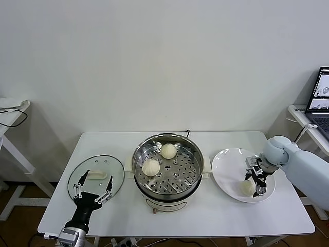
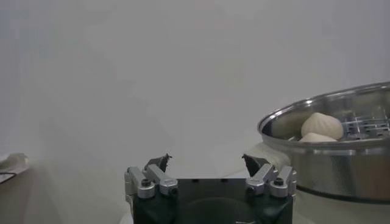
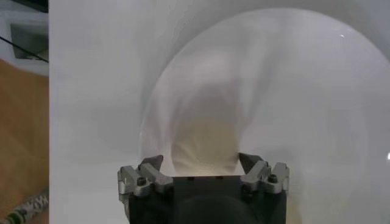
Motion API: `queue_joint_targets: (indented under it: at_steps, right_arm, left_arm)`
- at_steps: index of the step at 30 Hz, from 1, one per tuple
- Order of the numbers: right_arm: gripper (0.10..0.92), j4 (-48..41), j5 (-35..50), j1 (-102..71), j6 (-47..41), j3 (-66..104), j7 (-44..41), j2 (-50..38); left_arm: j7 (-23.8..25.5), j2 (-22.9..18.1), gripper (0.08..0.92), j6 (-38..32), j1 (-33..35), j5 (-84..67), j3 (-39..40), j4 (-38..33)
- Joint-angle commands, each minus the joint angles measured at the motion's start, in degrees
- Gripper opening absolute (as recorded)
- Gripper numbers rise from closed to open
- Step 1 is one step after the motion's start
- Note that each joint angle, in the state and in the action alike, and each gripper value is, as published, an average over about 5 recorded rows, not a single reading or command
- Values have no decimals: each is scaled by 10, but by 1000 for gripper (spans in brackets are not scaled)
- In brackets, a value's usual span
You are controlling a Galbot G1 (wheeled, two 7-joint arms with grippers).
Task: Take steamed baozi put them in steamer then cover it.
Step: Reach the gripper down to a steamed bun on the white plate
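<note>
**Third bun under the right gripper, two in the pot**

Closest to my head camera is the left gripper [image 1: 93, 194], parked well above the cover [image 1: 96, 177], its jaws spread wide and holding nothing. That glass lid lies flat on the table [image 1: 216, 213], just left of the steamer [image 1: 167, 167], handle up.

I read the step in hand as the pick of the third bun. Two steamed baozi [image 1: 168, 151] already sit on the perforated tray, close together toward the back left. On my right, the right gripper [image 1: 255, 183] has its fingers down around a bun [image 1: 247, 188] on the white plate [image 1: 226, 164]. From the wrist camera the bun [image 3: 201, 149] sits between the two fingertips [image 3: 152, 163], but I cannot tell whether the pads are pressing it or merely bracketing it, so I will not call it gripped.

Next, as I judge it, the jaws need to close gently on soft dough, lift straight up off the plate, carry left over the steamer rim, and set down on a bare patch of tray toward the front right.

A sliver of a fourth bun shows beside the right gripper; the gripper and forearm cover part of the plate, so the rest may be hidden there. The left arm is cut off by the lower edge, and the steamer's white base is only partly visible.
</note>
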Motion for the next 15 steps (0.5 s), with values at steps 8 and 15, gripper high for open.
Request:
queue_joint_targets:
  at_steps: [8, 15]
  right_arm:
    - [628, 5, 8, 1, 2, 10, 2, -6]
    - [628, 54, 92, 119, -6, -72, -8, -57]
  left_arm:
    - [-2, -1, 823, 0, 0, 2, 2, -3]
    - [-2, -1, 823, 0, 3, 4, 5, -10]
